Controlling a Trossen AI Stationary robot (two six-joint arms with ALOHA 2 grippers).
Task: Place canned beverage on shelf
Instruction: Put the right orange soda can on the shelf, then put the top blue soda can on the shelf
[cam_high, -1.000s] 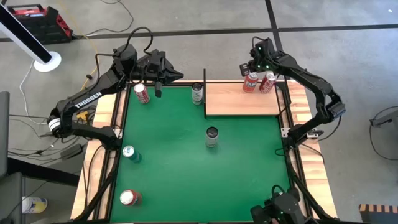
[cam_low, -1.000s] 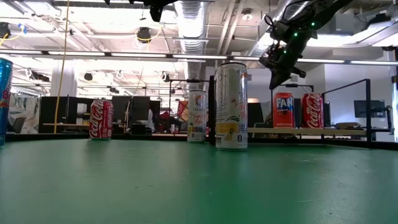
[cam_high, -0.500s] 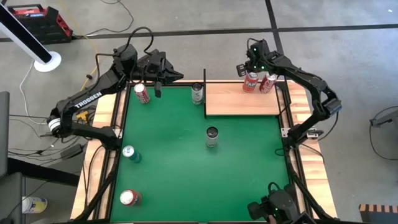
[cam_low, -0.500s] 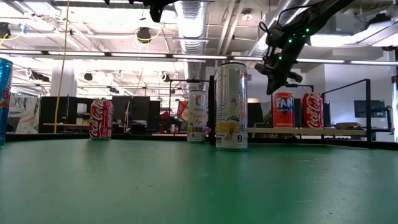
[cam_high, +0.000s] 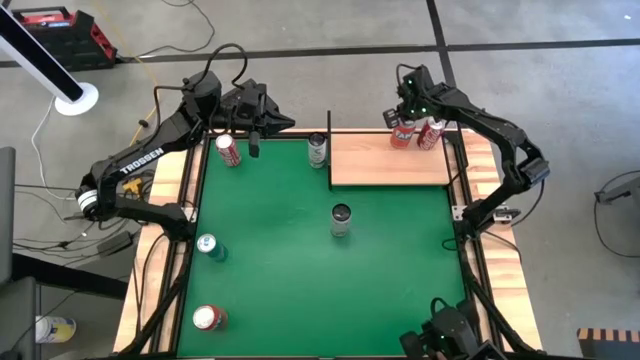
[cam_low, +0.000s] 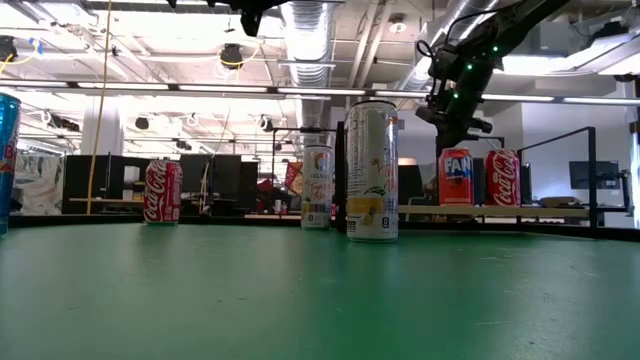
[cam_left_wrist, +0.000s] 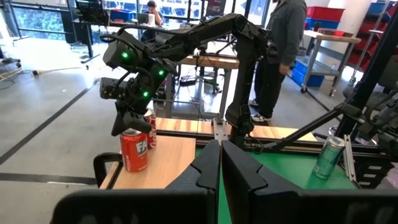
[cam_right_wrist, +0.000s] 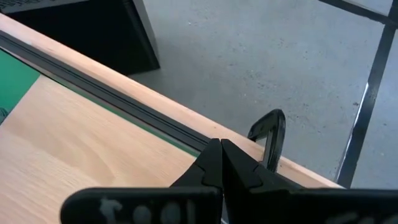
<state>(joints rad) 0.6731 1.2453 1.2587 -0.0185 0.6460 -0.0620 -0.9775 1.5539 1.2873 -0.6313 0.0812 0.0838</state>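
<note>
right gripper (cam_right_wrist: 220, 163) with dark fingers (cam_right_wrist: 205, 167) pressed together, no gap between the tips. below them, pale wood of the shelf (cam_right_wrist: 81, 140), edged by a dark rail (cam_right_wrist: 124, 102). just past the wooden rim, a black clamp (cam_right_wrist: 270, 134), then grey floor (cam_right_wrist: 249, 56).

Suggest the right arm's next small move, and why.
Probably raise the right gripper straight up. It hangs just behind the Fanta can, fingers shut, holding nothing. That can and the Coca-Cola can stand upright on the shelf, so a sideways exit risks clipping them. The left gripper sits somewhat left of centre.
</note>
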